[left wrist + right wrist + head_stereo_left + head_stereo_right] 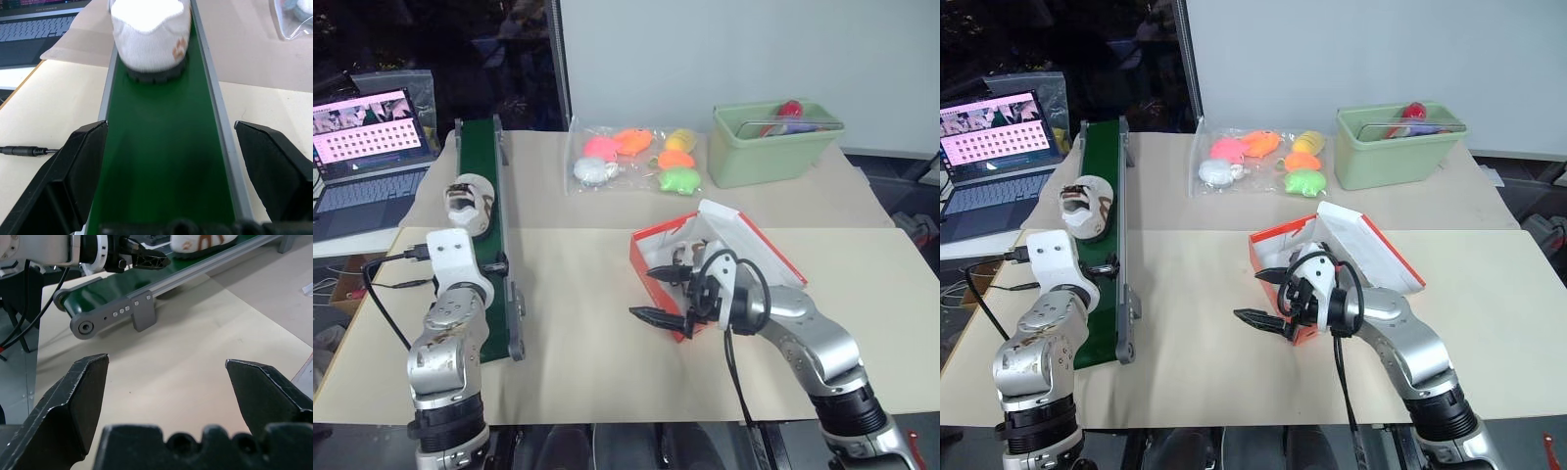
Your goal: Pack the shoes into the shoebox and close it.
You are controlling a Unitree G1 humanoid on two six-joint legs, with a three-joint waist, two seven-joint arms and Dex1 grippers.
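One white sneaker (470,204) with dark laces rests on the green conveyor belt (494,294) at the left. In the left wrist view the shoe (149,34) lies just ahead of my left gripper (169,126), which is open with a finger on either side of the belt. The orange-red shoebox (651,257) stands mid-table with its lid (744,240) raised. My right gripper (644,295) hovers open and empty at the box's front left corner, pointing left toward the belt. It hides most of the box's inside.
A clear bag of coloured toys (631,157) and a pale green bin (769,145) stand at the back of the table. A laptop (372,147) sits far left. A black cable (386,284) trails beside the conveyor's near end (88,325).
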